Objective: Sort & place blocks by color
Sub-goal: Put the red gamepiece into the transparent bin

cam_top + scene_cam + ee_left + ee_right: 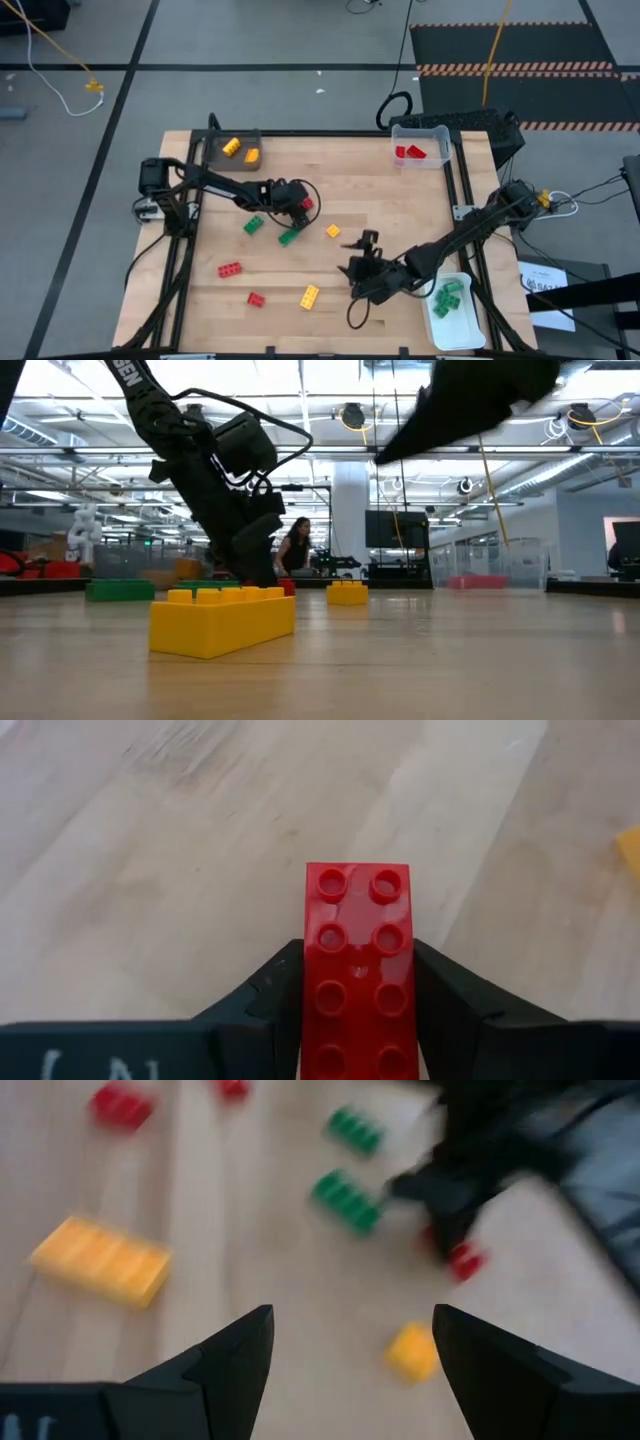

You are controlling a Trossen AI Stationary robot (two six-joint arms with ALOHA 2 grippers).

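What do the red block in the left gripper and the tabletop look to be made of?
Red block, clamped in the left gripper: looks like glossy moulded plastic, with round studs and a light glare on top. Table: pale wood, seemingly planks with visible grain and seams, matte to low sheen; whether solid or veneer can't be told.

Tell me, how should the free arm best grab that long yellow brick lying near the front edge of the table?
Probably from straight above, closing on the two long sides of the long yellow brick. It lies flat, studs up, with bare wood all round it, so the fingers fit down either side; its narrow width suits them better than its length. The right gripper, open and empty, hovers nearby.
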